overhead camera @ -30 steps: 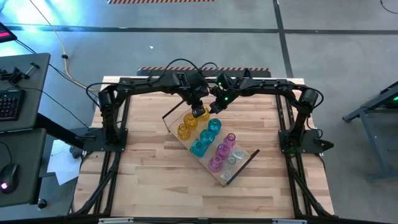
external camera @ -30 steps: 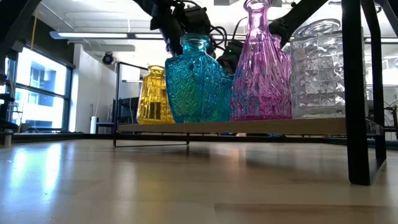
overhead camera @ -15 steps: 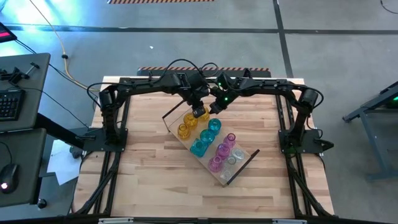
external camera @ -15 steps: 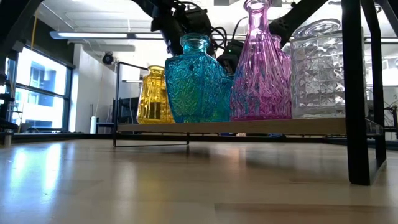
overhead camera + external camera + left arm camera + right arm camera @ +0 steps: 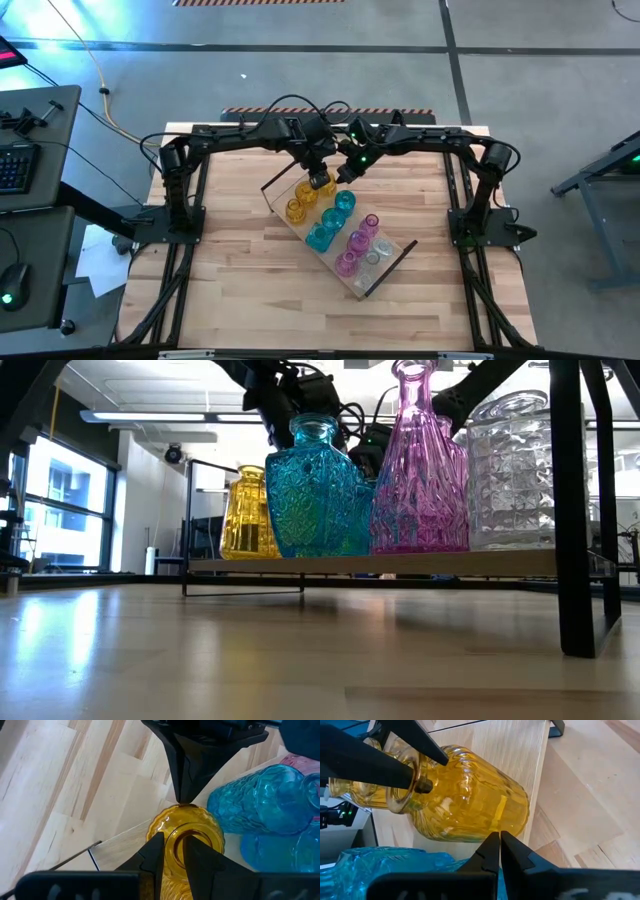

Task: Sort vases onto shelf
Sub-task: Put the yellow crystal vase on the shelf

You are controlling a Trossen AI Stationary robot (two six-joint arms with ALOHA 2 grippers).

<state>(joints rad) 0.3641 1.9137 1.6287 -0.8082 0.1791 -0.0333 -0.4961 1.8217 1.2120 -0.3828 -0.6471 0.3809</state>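
The shelf [image 5: 365,283] lies slantwise on the table, bearing amber, teal [image 5: 343,203], pink [image 5: 368,225] and clear [image 5: 378,255] vases. An amber vase [image 5: 187,827] stands upright on the shelf's far end. My left gripper [image 5: 173,850] comes down on it from above, slightly open. One finger is inside the vase's mouth, the other outside the rim; I cannot tell whether either touches the glass. My right gripper [image 5: 499,837] is shut, its tips at the same vase's side. A second amber vase [image 5: 296,209] stands beside it. My right gripper rests its shut fingertips against the ribbed side of the amber vase's body [image 5: 495,822]. It comes slanting down from the table's far right. The vase stands on its base on the shelf board.
Teal vases [image 5: 260,800] stand close beside the amber one, on the side toward the shelf's near end. Black metal loops [image 5: 395,268] rise at both ends of the shelf. Bare tabletop [image 5: 230,270] lies on the near left.
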